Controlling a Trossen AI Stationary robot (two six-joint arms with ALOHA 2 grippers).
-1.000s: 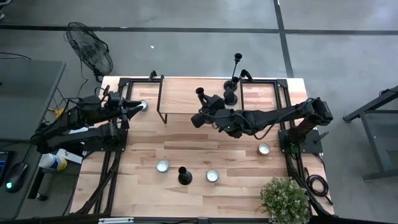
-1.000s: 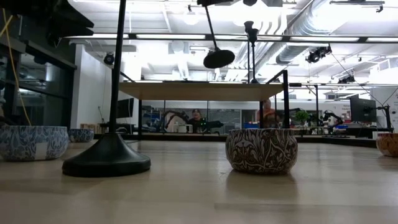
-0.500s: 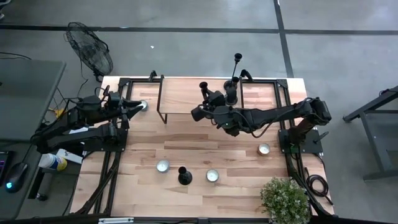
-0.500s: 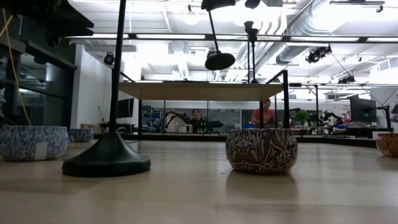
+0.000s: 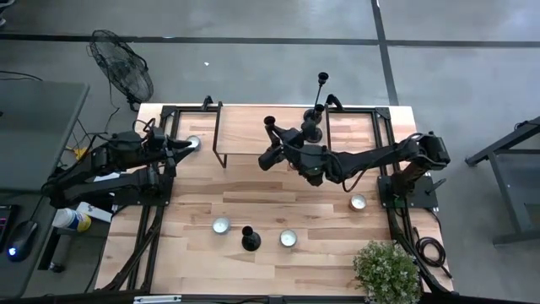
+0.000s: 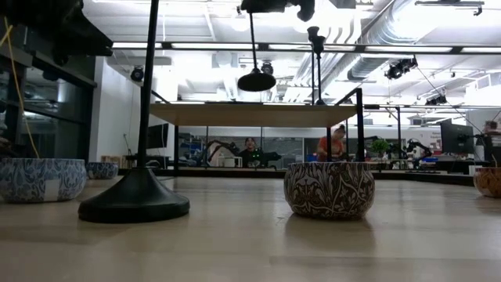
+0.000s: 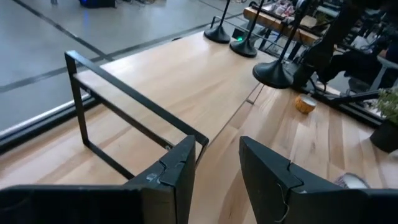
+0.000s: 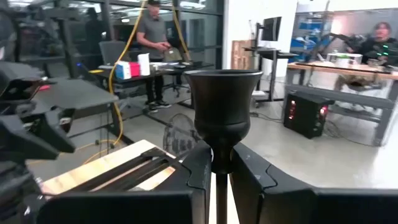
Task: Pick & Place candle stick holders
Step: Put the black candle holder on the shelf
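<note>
Carrying a holder (image 6: pixel 256 78) by its thin stem, my right end effector (image 8: pixel 216 163) is clamped just under the cup, and the base hangs in the air above the shelf (image 6: pixel 254 114). Two more holders (image 5: pixel 315 127) stand on the shelf's far end, close to where I am working; another holder (image 6: pixel 135 200) stands on the counter (image 5: pixel 194 196) among small bowls (image 6: pixel 329 189). I judge the main risks to be the slim stem pivoting in the grip, so the base lands tilted and topples, and the swinging base or my forearm knocking the two placed holders. My left end effector (image 7: pixel 214 171) waits at the counter's left edge, fingers apart and empty.
</note>
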